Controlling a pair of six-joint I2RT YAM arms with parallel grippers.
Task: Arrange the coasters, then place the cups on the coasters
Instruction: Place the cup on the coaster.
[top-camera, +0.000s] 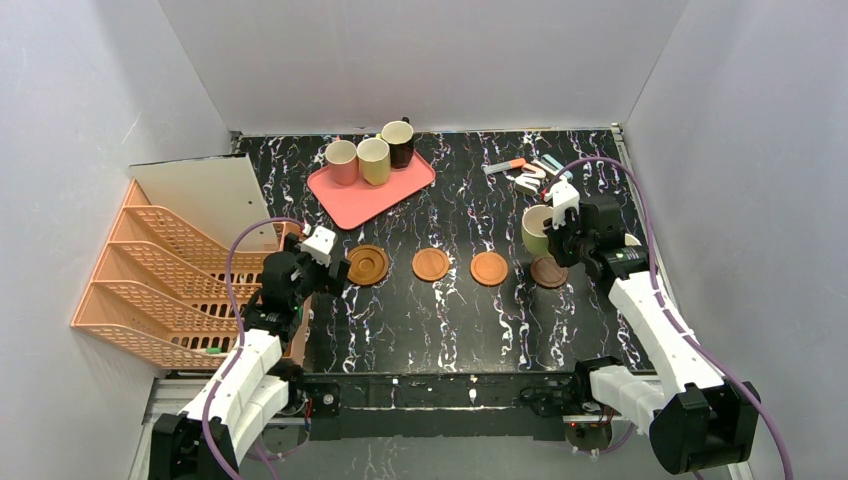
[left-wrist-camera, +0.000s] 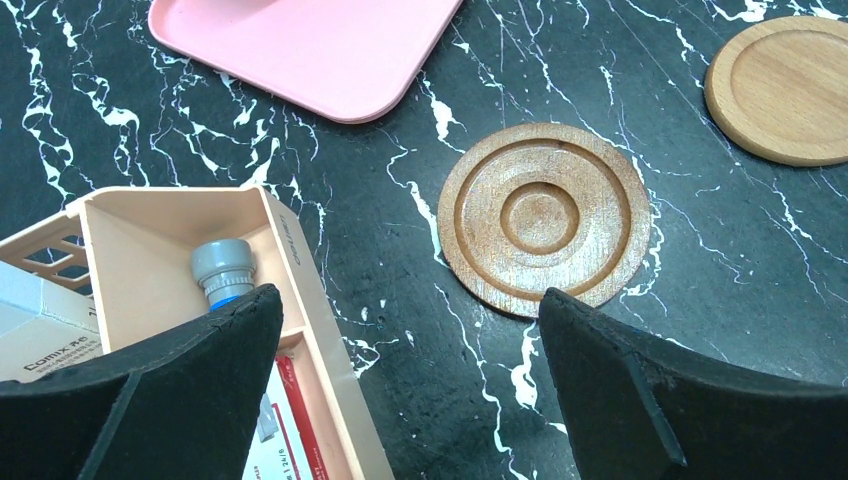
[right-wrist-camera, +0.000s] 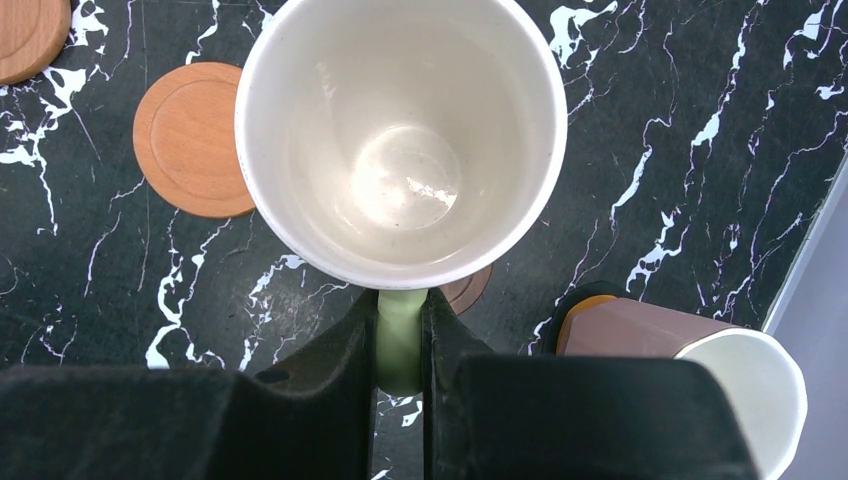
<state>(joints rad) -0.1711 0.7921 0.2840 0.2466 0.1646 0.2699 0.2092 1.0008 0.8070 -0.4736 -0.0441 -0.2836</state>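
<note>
Four coasters lie in a row: a ringed coaster (top-camera: 368, 264) (left-wrist-camera: 545, 215), two plain orange ones (top-camera: 431, 264) (top-camera: 489, 268) and a dark brown one (top-camera: 549, 271). My right gripper (top-camera: 560, 232) (right-wrist-camera: 400, 300) is shut on the handle of the green cup (top-camera: 537, 230) (right-wrist-camera: 400, 130), upright over the dark brown coaster (right-wrist-camera: 468, 288), which it mostly hides. A pale pink cup (right-wrist-camera: 690, 345) stands close at the right. Pink (top-camera: 341, 161), yellow-green (top-camera: 373, 160) and dark brown (top-camera: 398, 143) cups stand on the pink tray (top-camera: 350, 205). My left gripper (top-camera: 335, 268) (left-wrist-camera: 410, 300) is open and holds nothing, just short of the ringed coaster.
An orange tiered file rack (top-camera: 150, 290) fills the left side, with a white board (top-camera: 200, 190) behind it. A tan box compartment (left-wrist-camera: 150, 270) holding a grey-capped item lies under my left finger. Small stationery (top-camera: 530, 175) lies at the back right. The pink tray's corner (left-wrist-camera: 320, 50) is nearby.
</note>
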